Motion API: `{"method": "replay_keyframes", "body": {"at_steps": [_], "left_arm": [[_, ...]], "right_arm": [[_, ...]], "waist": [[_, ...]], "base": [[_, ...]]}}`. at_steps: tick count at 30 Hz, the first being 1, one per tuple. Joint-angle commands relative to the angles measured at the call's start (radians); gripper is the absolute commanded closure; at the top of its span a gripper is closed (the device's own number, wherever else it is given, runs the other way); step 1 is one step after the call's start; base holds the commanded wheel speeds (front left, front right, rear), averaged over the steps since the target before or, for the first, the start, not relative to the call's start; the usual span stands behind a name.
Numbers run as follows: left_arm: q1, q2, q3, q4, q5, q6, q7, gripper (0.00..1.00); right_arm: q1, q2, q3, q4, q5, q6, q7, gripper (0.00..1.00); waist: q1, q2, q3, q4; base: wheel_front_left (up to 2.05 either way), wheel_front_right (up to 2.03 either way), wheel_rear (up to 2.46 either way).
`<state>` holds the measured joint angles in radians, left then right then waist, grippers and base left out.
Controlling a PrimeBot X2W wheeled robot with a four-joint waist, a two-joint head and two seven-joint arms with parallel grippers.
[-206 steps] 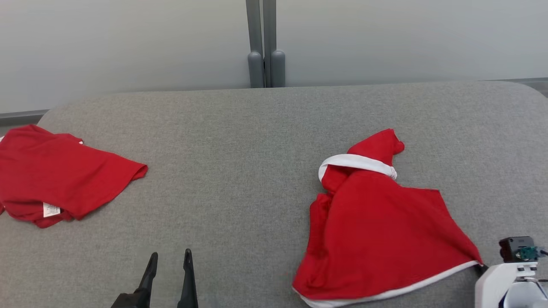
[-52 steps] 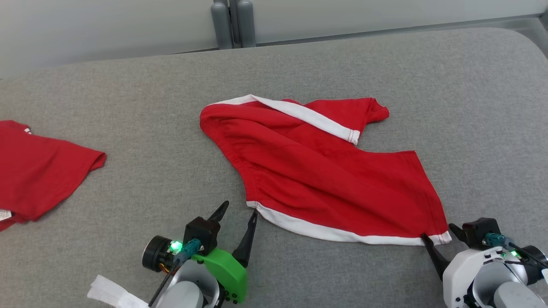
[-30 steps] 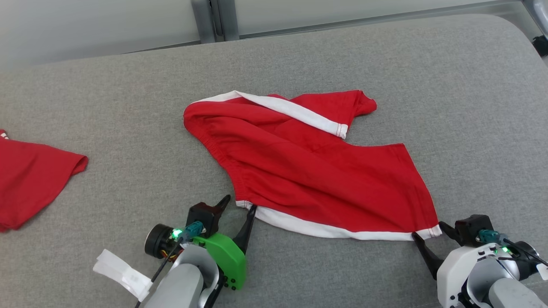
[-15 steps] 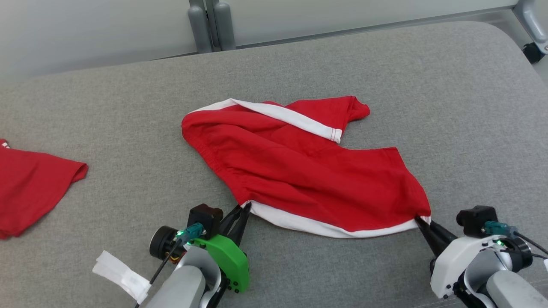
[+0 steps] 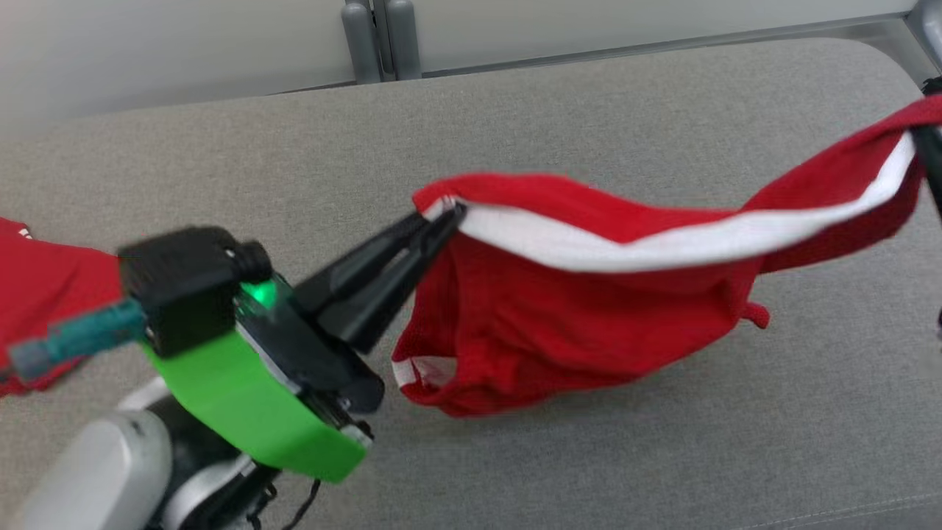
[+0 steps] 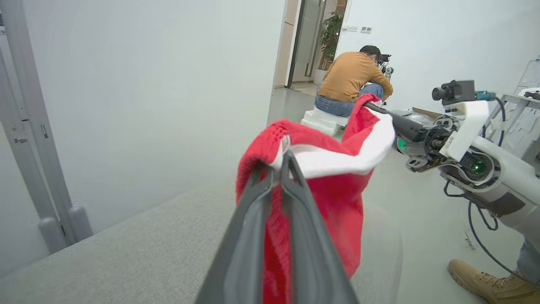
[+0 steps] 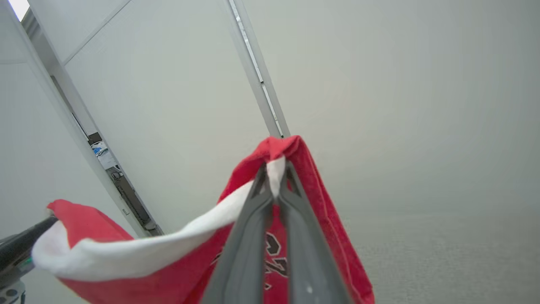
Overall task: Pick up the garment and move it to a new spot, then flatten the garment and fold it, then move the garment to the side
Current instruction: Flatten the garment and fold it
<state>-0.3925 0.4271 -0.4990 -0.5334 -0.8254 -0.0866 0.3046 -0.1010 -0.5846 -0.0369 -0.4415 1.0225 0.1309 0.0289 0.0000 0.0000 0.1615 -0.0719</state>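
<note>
Red cloth with a white band, the garment (image 5: 589,324) hangs above the grey upholstered surface (image 5: 625,118), strung between our two pincers. Our left gripper (image 5: 441,217) is closed tight on one end of the white band at the garment's 9 o'clock. Our right gripper (image 7: 274,169) is pinched just as tight on the other end, off at 2 o'clock by the head view's edge.

We judge that holding it by the two ends of one hem lets its own weight pull the body down and open, so we can lay it flat at a new spot rather than drop it in a heap. The band sags in the middle and the lower folds bunch towards 6 o'clock, near the surface — whether they touch it we cannot tell. A second red garment (image 5: 44,294) lies at 9 o'clock, well apart — we judge the carry should keep away from it.
</note>
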Motion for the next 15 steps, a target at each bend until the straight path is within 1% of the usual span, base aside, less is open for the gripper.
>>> {"method": "replay_keyframes", "body": {"at_steps": [1, 3, 5, 8, 11, 13, 14, 15], "left_arm": [[-0.058, 0.002, 0.022, -0.015, -0.044, 0.015, 0.038, 1.0], [-0.15, 0.001, 0.055, -0.011, -0.098, 0.04, 0.108, 1.0], [-0.243, -0.004, 0.078, 0.025, -0.144, 0.067, 0.176, 1.0], [-0.387, -0.036, 0.091, 0.123, -0.213, 0.089, 0.26, 1.0], [-0.539, -0.052, 0.078, 0.258, -0.18, 0.094, 0.307, 1.0], [-0.657, -0.074, 0.078, 0.368, -0.134, 0.101, 0.297, 1.0], [-0.724, -0.084, 0.087, 0.437, -0.096, 0.102, 0.269, 1.0], [-0.769, -0.104, 0.102, 0.495, -0.082, 0.113, 0.24, 1.0]], "right_arm": [[-0.037, -0.013, -0.02, -0.011, 0.012, 0.0, 0.017, 1.0], [-0.093, -0.037, -0.044, -0.011, 0.015, 0.0, 0.046, 1.0], [-0.162, -0.047, -0.044, 0.002, 0.026, 0.0, 0.08, 1.0], [-0.29, -0.059, -0.016, 0.057, 0.015, 0.0, 0.137, 1.0], [-0.457, -0.036, 0.04, 0.14, -0.003, 0.0, 0.197, 1.0], [-0.606, -0.005, 0.075, 0.236, -0.05, 0.0, 0.224, 1.0], [-0.692, 0.023, 0.098, 0.297, -0.092, 0.0, 0.23, 1.0], [-0.761, 0.05, 0.113, 0.347, -0.132, 0.0, 0.229, 1.0]], "waist": [[0.0, 0.0, 0.041, 0.002], [0.0, 0.0, 0.07, 0.001], [0.0, 0.0, 0.11, -0.001], [0.0, 0.0, 0.175, -0.005], [0.0, 0.0, 0.251, -0.008], [0.0, 0.0, 0.309, -0.013], [0.0, 0.0, 0.339, -0.019], [0.0, 0.0, 0.36, -0.023]], "base": [[0.0, 0.0, 0.0], [0.0, 0.0, 0.0], [0.0, 0.0, 0.0], [0.0, 0.0, 0.0], [0.0, 0.0, 0.0], [0.0, 0.0, 0.0], [0.0, 0.0, 0.0], [0.0, 0.0, 0.0]]}}
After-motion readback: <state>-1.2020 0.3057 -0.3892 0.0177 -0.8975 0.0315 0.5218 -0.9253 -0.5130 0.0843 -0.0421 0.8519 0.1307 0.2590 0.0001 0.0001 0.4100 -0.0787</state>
